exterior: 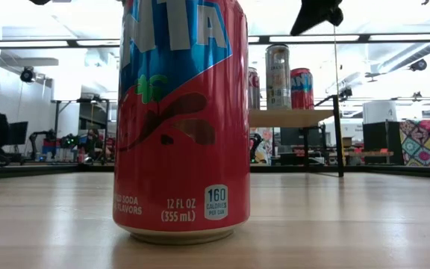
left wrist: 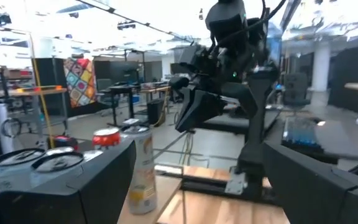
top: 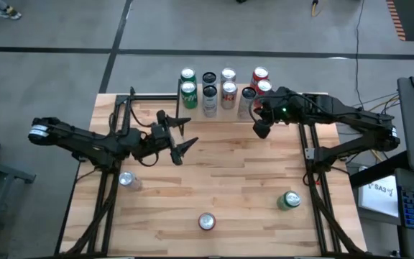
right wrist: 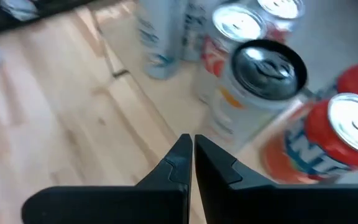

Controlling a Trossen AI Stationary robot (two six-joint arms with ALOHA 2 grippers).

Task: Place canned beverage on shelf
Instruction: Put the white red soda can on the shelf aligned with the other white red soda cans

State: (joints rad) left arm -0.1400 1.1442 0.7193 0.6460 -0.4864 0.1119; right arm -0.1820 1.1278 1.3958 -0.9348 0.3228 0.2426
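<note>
Several cans [top: 221,86] stand upright in rows on the shelf [exterior: 290,117] at the table's far edge. My right gripper [top: 261,131] hovers above the shelf's right end, shut and holding nothing. In its wrist view the shut fingertips [right wrist: 192,144] point down, near a dark-topped can [right wrist: 269,68] and red cans [right wrist: 347,124]. My left gripper [top: 187,138] stands open over the table's middle left, nothing between its fingers. A red can [exterior: 181,119] stands upright on the table near the front edge.
A silver can [top: 126,180] stands at the near left and a green can [top: 288,200] at the near right. The red can [top: 206,221] is at the front centre. Bare tabletop [top: 228,173] lies between the arms.
</note>
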